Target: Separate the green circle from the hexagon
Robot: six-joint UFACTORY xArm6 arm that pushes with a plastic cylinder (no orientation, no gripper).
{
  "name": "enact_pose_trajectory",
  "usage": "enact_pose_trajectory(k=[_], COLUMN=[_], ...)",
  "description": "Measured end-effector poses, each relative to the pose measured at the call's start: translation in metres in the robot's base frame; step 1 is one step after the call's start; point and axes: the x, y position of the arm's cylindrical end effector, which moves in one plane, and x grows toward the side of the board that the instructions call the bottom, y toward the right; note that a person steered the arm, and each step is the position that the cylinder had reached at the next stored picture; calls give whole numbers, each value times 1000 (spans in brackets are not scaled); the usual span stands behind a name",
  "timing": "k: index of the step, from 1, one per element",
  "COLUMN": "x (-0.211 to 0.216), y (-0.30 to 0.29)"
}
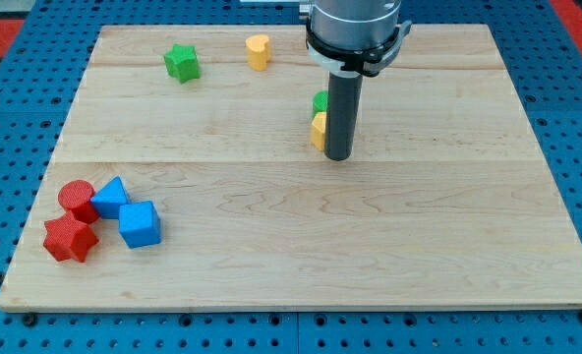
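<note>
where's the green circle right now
The green circle sits right of the board's centre toward the view's top, directly above the yellow hexagon and partly hidden behind my tip.

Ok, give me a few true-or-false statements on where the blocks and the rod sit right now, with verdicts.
1. My tip is right beside the yellow hexagon, on its right in the view. True.
2. The green circle lies far from the yellow hexagon. False: it sits directly above it in the view, apparently touching, both partly hidden by the rod.
3. The green star lies near the view's top left. True.
4. The yellow heart sits among the red blocks. False: it is near the top, right of the green star.
5. The blue cube is at the view's bottom left. True.
</note>
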Motion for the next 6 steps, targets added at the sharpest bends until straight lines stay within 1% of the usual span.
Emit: enact_pose_trajectory(k=[1,2,3,4,6], x=[0,8,11,-2,-58], y=[0,14,51,58,29])
